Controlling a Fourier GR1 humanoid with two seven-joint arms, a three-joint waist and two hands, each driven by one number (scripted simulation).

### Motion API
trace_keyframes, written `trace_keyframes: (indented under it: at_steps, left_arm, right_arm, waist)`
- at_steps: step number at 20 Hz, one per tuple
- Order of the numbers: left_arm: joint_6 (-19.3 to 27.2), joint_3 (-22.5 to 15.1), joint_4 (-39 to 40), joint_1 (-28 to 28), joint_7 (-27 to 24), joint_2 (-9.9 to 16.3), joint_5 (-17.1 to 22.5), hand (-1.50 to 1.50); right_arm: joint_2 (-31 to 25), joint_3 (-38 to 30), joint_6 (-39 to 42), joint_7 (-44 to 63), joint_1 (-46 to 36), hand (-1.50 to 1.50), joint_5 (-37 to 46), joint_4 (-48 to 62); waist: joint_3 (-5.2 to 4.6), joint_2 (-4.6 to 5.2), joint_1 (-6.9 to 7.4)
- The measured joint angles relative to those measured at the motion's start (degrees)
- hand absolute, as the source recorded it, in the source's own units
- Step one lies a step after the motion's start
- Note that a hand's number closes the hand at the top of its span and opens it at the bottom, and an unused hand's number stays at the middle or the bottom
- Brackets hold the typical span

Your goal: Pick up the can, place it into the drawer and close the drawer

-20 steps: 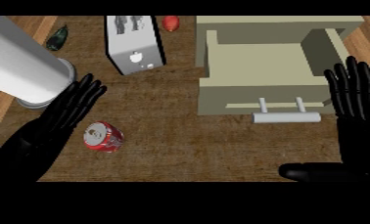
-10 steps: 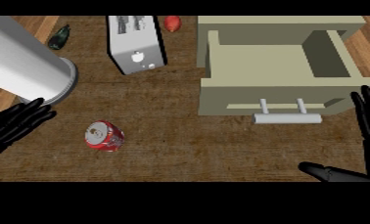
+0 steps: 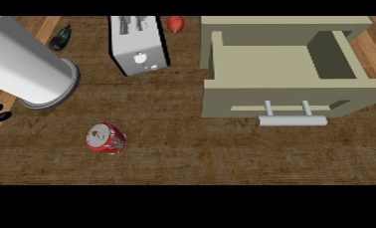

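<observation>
Standing upright on the brown wood-grain counter, the red can sits at near left, silver top facing up, with nothing touching it. Well apart from it, at far right, is the beige drawer, pulled open; its inside shows bare, with a darker recess at the right end. The drawer's front panel faces the near side and carries a pale bar handle on two short posts.

Left edge, at about mid height: a small sliver of black, the tip of the left hand. Too little of it shows to tell whether the fingers are apart or together. It lies left of the can and does not touch it. The right hand shows nowhere in the view.

Other items: a large white cylinder leaning in from the far left, its round end just beyond the can on the far side. A white toaster stands far of centre, between cylinder and drawer. A small red object lies just right of the toaster's far end. A dark green object lies at far left, beside the cylinder.
</observation>
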Motion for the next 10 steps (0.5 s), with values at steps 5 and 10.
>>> trace_keyframes:
  at_steps: [5,10]
  left_arm:
    - [1.65,-1.4,3.17,-0.72,3.87,2.84,6.54,-1.5]
    - [4.48,-4.17,3.67,-0.95,9.01,6.04,14.65,-1.5]
  right_arm:
    - [0.44,-2.01,2.98,-0.61,3.73,-1.5,-2.6,-2.37]
    - [-0.07,-5.08,5.82,-1.24,5.5,-1.5,-5.05,-2.95]
  waist:
    - [0.01,0.01,-0.2]
    - [0.01,0.0,-0.17]
